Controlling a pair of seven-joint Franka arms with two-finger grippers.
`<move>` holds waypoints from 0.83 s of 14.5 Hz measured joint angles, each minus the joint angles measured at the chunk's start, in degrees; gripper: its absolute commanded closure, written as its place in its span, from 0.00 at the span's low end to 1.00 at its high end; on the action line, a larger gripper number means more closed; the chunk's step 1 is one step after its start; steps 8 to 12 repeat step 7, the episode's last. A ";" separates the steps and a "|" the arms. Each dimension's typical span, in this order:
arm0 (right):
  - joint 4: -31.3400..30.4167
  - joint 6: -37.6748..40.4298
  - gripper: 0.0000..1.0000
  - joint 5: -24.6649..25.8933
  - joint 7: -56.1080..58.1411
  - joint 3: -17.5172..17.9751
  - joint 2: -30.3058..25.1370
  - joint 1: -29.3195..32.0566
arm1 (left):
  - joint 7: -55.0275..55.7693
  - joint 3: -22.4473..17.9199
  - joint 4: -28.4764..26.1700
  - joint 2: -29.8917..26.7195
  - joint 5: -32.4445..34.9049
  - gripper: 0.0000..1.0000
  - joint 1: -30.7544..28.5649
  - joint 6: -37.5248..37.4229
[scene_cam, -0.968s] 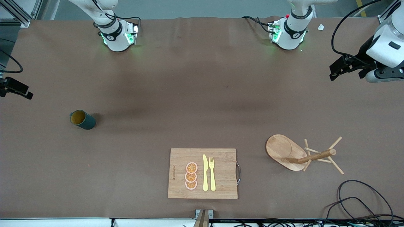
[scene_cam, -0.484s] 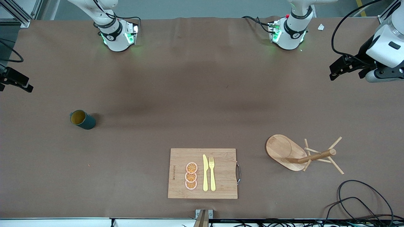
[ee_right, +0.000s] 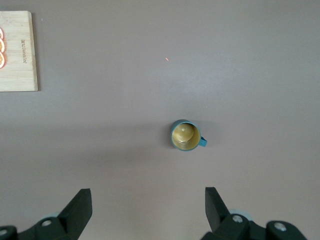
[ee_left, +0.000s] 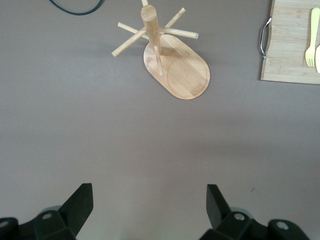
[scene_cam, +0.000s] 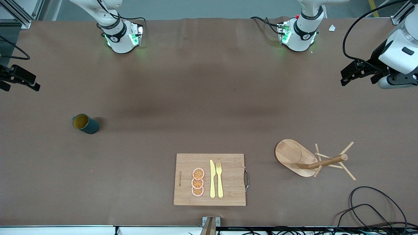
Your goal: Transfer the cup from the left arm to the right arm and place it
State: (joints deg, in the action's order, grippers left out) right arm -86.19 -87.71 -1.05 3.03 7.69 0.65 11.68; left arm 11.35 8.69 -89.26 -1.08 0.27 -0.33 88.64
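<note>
The cup point(scene_cam: 85, 123) is dark teal with a mustard-yellow inside. It stands upright on the brown table toward the right arm's end, and nothing touches it. In the right wrist view the cup point(ee_right: 186, 135) shows its handle and sits well ahead of the fingers. My right gripper point(scene_cam: 19, 83) hangs open at the table's edge on that end, high over bare table point(ee_right: 148, 202). My left gripper point(scene_cam: 346, 76) is open and empty over the left arm's end of the table point(ee_left: 149, 200), far from the cup.
A wooden mug tree point(scene_cam: 303, 158) with an oval base stands toward the left arm's end, also in the left wrist view point(ee_left: 175, 70). A cutting board point(scene_cam: 228, 195) near the front edge carries orange slices point(scene_cam: 198, 182), a yellow knife point(scene_cam: 212, 179) and a fork point(scene_cam: 219, 179). Black cables point(scene_cam: 369, 205) lie at the corner.
My right gripper has shifted toward the robots' edge of the table and a little inward. The left gripper barely moved. The cup stays put.
</note>
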 measured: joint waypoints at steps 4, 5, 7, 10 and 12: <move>-0.34 -0.80 0.00 0.00 0.00 -0.31 0.96 0.02 | 0.00 0.01 0.32 0.22 0.00 0.00 0.01 0.00; -0.44 -1.34 0.00 0.00 0.00 -0.40 1.57 0.05 | 0.00 0.01 0.34 0.22 0.00 0.00 0.01 0.00; -0.57 -1.78 0.00 0.00 0.00 -0.60 3.23 0.18 | 0.00 0.01 0.35 0.23 0.00 0.00 0.01 0.00; -0.57 -1.78 0.00 0.00 0.00 -0.60 3.23 0.18 | 0.00 0.01 0.35 0.23 0.00 0.00 0.01 0.00; -0.57 -1.78 0.00 0.00 0.00 -0.60 3.23 0.18 | 0.00 0.01 0.35 0.23 0.00 0.00 0.01 0.00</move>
